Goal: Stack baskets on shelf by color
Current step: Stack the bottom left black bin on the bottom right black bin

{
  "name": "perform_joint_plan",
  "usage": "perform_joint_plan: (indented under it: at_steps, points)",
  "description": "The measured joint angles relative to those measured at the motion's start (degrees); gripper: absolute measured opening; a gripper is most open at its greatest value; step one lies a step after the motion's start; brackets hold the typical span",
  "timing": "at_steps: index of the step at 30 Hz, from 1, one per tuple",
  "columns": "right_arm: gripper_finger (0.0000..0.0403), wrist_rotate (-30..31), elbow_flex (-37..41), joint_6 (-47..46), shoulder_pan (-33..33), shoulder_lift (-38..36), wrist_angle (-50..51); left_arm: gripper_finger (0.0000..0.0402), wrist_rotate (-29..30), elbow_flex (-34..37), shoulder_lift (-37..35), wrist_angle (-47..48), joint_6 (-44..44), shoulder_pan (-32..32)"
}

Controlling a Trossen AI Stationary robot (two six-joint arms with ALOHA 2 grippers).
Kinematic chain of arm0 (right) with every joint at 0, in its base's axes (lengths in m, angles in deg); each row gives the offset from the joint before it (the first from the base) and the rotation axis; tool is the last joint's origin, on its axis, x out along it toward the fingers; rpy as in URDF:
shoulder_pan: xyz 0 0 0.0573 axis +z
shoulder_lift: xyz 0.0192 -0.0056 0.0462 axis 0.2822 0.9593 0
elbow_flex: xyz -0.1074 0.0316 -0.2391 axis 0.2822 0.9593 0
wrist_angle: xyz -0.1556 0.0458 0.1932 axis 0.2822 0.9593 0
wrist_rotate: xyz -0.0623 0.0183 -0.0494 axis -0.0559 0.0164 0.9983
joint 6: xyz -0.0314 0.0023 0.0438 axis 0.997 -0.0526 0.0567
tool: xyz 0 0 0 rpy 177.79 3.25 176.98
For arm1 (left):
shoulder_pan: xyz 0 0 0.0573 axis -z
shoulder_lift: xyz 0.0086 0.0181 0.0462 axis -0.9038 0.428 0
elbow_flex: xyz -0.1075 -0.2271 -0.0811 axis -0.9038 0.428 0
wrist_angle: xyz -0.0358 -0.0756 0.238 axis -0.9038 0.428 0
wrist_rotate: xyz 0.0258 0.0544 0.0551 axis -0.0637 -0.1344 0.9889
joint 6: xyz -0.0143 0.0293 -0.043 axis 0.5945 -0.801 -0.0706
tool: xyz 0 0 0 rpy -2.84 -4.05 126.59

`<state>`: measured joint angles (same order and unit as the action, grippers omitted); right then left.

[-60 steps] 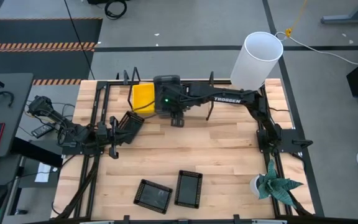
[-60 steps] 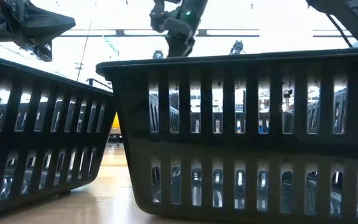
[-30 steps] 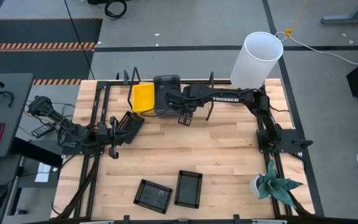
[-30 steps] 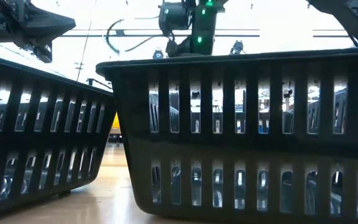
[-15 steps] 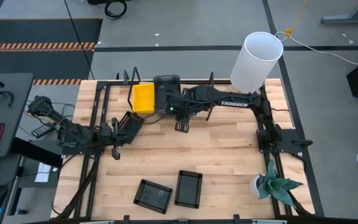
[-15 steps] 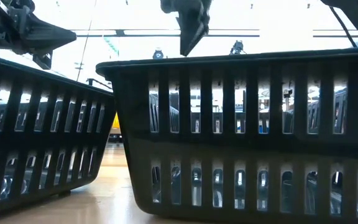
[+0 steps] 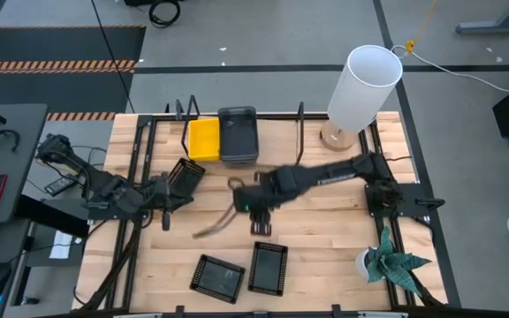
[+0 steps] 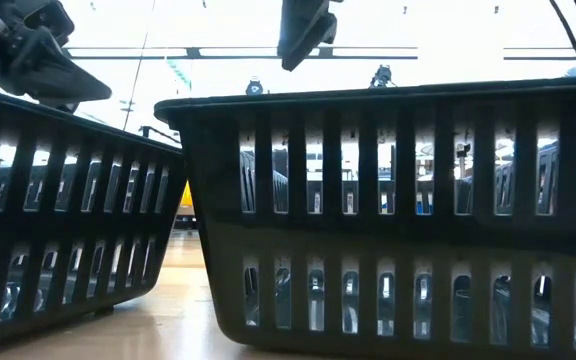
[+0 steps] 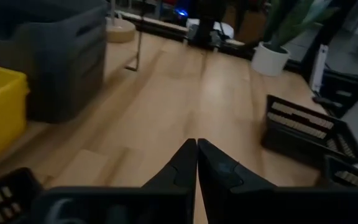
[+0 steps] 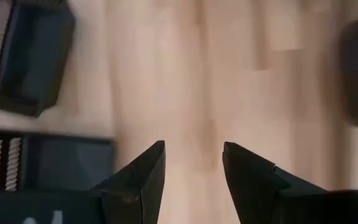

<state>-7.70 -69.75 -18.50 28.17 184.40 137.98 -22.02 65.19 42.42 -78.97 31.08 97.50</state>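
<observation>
So the yellow basket [image 7: 204,139] and the grey basket [image 7: 238,135] sit side by side, touching, on the shelf [image 7: 272,124] at the far edge of the bench [image 7: 325,230]. Two black baskets are down at the near edge: the left black basket [image 7: 217,277] sits a bit skewed, and the right black basket [image 7: 269,267] is just beside it, pretty much straight.

The right hand [image 7: 261,226] hangs over the middle of the bench, between the shelf and the black baskets, closer to the right black one but not touching it. Its fingers [image 10: 143,174] are spread apart with nothing between them, and both black baskets show up in its wrist view just past the fingertips.

The left hand [image 7: 167,215] is off to the left side of the bench, right beside a third black basket. Fingers pressed together, nothing held.

A white cylinder [image 7: 362,86] stands at the far right corner, and a small potted plant [image 7: 387,261] at the near right.
</observation>
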Motion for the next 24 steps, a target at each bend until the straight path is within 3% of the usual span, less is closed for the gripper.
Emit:
perform_joint_plan:
  at_steps: [9,18,24]
  points:
    - [0.0166,-3.09,9.21,-5.59,8.41,0.02,-7.18,0.0035,-13.94,-0.61,9.4,-8.41,-0.05,0.06]
    - [0.0166,-3.99,16.47,-7.23,13.15,0.09,-8.51,0.009,-15.33,-0.65,18.03,-18.7,-1.36,0.0]
    - [0.0166,-4.22,20.5,-8.27,13.89,0.04,-8.87,0.0117,-19.93,-3.58,23.41,-18.09,4.5,0.27]
